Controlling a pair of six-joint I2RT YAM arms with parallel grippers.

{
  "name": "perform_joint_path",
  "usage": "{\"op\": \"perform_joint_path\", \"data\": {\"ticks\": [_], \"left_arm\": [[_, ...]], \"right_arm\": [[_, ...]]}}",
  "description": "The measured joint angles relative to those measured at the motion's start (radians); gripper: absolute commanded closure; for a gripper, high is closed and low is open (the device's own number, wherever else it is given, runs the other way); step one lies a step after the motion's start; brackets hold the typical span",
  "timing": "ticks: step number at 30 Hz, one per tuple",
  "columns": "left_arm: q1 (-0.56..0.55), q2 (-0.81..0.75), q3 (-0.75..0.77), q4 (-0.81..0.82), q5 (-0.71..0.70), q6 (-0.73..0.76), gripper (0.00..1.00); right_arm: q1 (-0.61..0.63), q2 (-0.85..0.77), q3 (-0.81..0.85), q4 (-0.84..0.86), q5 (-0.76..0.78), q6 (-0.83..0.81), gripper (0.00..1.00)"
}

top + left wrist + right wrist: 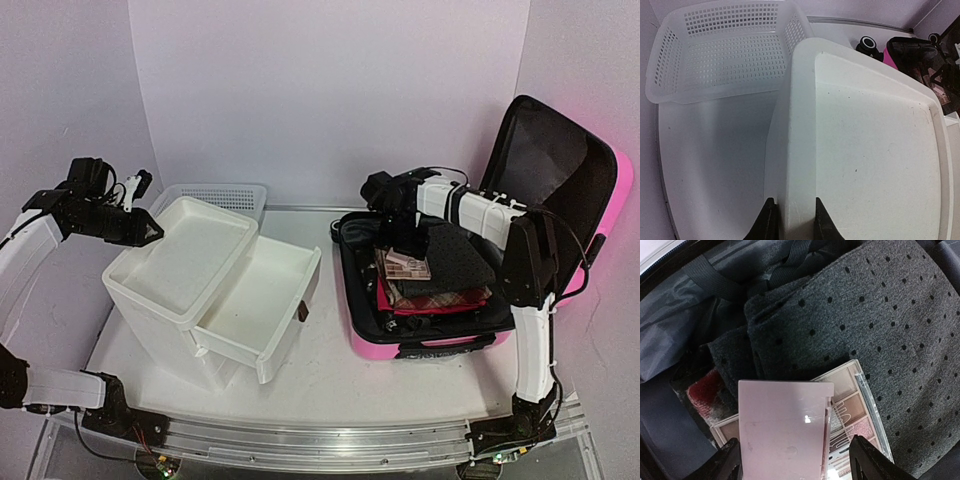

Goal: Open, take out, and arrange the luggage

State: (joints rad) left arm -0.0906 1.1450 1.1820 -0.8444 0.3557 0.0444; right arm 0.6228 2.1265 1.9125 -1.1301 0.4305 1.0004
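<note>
At table right, the luggage (430,350) lies open, its pink base flat and its black-lined lid propped upright against the right wall. From above, the right arm reaches across the base from the lid side, with the right gripper (408,245) over a stack of folded clothes.

The right wrist view adds detail. The fingers (725,465) are spread wide to either side of a flat pale-pink case (785,425). The case's right edge is clear of that finger, and no grip is evident. The case lies over an eyeshadow palette (855,405), which rests on a grey dotted garment (880,320). Red fabric (702,390) shows beneath at left, with black lining behind it.

The left gripper (150,230) sits midway along the left rim of the white drawer unit (180,260). In the left wrist view its fingertips (767,222) are narrowly parted with the unit's rim between them. They are pinching it. That view also shows a luggage wheel (867,44) beyond the unit.

- **Edges:** the white mesh basket (225,195) is tight behind the unit. The drawer (255,300) is pulled out toward the luggage.
- **Open room:** bare table (330,370) shows between the drawer and the pink shell, and along the near edge.
</note>
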Motion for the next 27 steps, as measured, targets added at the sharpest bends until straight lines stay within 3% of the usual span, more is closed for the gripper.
{"op": "perform_joint_path", "data": {"ticks": [4,15,20,27], "left_arm": [[0.0,-0.006,-0.006,0.005,0.0,0.0,1.0],[0.0,-0.014,-0.01,0.008,0.0,0.0,1.0],[0.0,-0.019,-0.012,0.011,0.0,0.0,1.0],[0.0,-0.022,-0.012,0.013,0.0,0.0,1.0]], "right_arm": [[0.0,-0.002,-0.007,0.006,0.006,-0.002,0.36],[-0.02,-0.072,-0.13,0.096,-0.023,0.015,0.36],[-0.04,-0.098,-0.179,0.144,-0.048,0.019,0.48],[-0.043,-0.158,-0.221,0.17,-0.055,-0.063,0.49]]}}
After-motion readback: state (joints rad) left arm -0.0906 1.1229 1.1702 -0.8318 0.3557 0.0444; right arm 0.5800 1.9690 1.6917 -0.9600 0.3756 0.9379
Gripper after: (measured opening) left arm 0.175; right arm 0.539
